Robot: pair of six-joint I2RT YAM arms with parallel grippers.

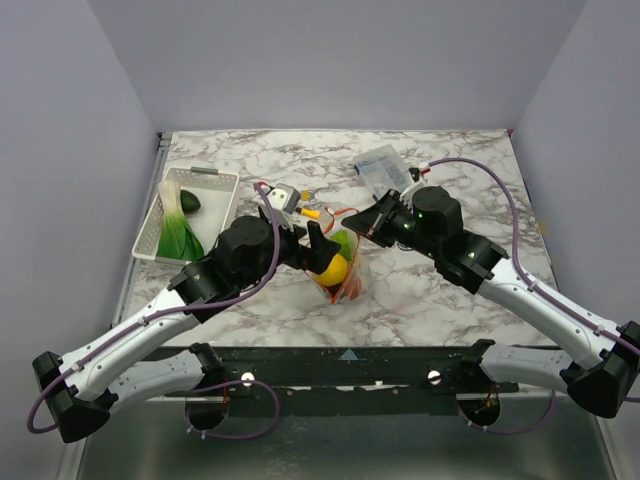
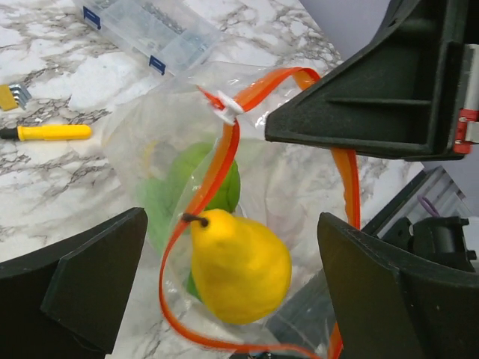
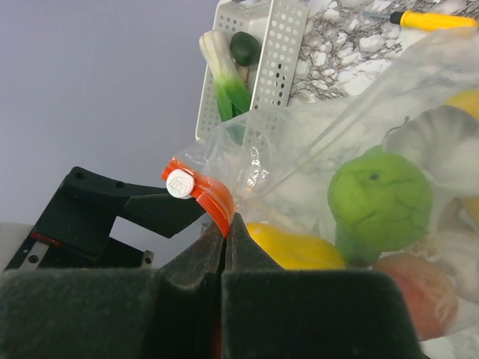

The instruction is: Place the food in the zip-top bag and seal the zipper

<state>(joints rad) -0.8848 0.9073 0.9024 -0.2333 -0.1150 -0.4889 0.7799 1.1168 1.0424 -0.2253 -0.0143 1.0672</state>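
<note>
So the marble table (image 1: 450, 180) took up most of the top view, with both arms reaching into the middle of it. The left gripper (image 1: 318, 243) had its fingers spread wide over the bag and wasn't touching anything. The right gripper (image 3: 224, 232) was the opposite: fingers pressed tight together, pinching the zipper (image 3: 213, 198) right at the bag's mouth and holding that edge up.

Off on the left side sat a white perforated tray (image 1: 222, 178) with a bok choy (image 1: 180, 232) and a dark green avocado-looking thing (image 1: 190, 203) in it.

The zip-top bag (image 1: 345, 275) stood between the two grippers, around the middle of the table, with its mouth open and the orange-red strip looping round it. A small clear box (image 1: 382, 166) with blue edges lay further back, behind the right gripper.

Food-wise, a yellow pear (image 2: 239, 265) sat right in the bag's mouth between the left fingers, without touching either one. A green apple (image 3: 378, 202) was inside, deeper down, and an orange-pink fruit (image 3: 415, 288) lay beside it.

A yellow screwdriver (image 2: 52, 132) lay on the marble past the bag. Smallest bit: the white slider (image 3: 180, 182) sat on the strip just above the right gripper's pinch.
</note>
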